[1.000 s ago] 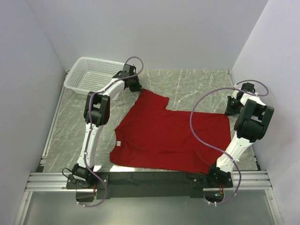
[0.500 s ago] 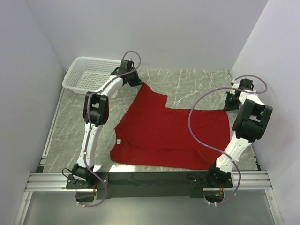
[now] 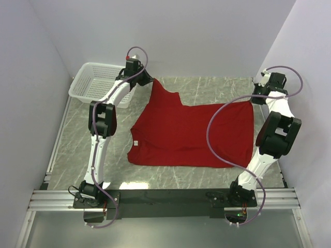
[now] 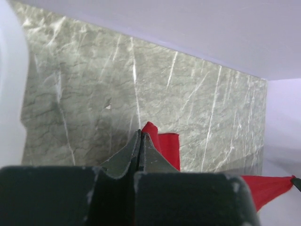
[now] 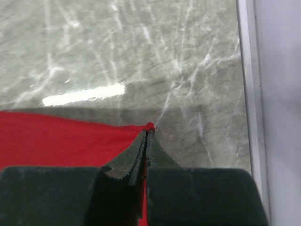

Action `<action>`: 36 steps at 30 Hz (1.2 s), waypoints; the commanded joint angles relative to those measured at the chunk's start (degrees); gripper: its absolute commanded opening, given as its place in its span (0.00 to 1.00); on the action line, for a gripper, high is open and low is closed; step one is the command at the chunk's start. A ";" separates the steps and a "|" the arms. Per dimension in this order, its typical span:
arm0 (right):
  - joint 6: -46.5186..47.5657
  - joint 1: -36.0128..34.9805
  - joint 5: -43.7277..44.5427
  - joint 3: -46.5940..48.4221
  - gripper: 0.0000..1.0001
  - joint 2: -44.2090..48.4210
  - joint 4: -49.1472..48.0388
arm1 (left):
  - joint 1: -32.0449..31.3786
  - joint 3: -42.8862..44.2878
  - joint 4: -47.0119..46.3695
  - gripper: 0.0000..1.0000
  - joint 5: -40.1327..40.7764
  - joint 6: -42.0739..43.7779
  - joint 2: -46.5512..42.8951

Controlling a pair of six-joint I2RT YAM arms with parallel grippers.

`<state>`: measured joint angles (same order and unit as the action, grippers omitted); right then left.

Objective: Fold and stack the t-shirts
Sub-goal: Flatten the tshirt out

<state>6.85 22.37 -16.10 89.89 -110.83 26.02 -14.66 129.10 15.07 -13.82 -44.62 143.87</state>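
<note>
Deep-red t-shirt (image 3: 191, 135) spread on the marble table (image 3: 217, 88), hanging toward 6 o'clock from both grippers. Left gripper (image 4: 141, 136) is clenched on its 11 o'clock corner and right gripper (image 5: 147, 132) on its 1 o'clock corner. The held edge runs 9-to-3, and each arm is nearest its own corner.

Plain deep-red cotton t-shirt (image 3: 191, 137), white neck label (image 3: 135, 143), between black left claw (image 4: 141, 136) and black right claw (image 5: 147, 131); grey-green white-veined marble tabletop (image 3: 217, 88) beyond both; white plastic mesh basket (image 3: 95, 82) beside the left claw.

L hand (image 4: 141, 136) & R hand (image 5: 146, 134) rose, dragging t-shirt (image 3: 191, 134) back; R hand clamped.
</note>
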 commanded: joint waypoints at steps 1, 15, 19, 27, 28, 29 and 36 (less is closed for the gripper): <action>-1.14 -0.22 -3.76 -0.41 0.00 8.77 -2.56 | -0.20 -0.07 -5.14 0.00 -0.94 1.64 -7.01; 2.37 -0.14 -8.51 -4.28 0.00 27.48 -0.79 | -0.11 -12.36 -9.97 0.00 0.47 7.44 -27.57; 3.87 -0.13 -9.48 -1.57 0.00 34.35 -0.10 | -0.55 -15.10 -12.08 0.00 1.25 9.72 -36.71; -2.63 6.18 -15.18 15.47 0.00 39.63 4.65 | -0.90 -13.70 -11.38 0.00 5.21 14.38 -55.96; -3.42 6.80 -16.41 19.41 0.00 39.63 5.00 | -0.90 -13.18 -11.12 0.00 5.56 14.73 -57.20; -4.82 7.51 -16.86 21.28 0.00 39.98 5.35 | -0.90 -12.82 -10.94 0.01 5.82 15.43 -58.43; -9.13 10.59 -18.00 37.53 0.00 39.99 7.11 | -0.90 -11.24 -12.34 0.01 9.25 17.37 -68.10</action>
<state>1.23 32.16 -32.73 121.93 -71.40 32.60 -15.46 116.22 5.02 -7.44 -29.52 77.14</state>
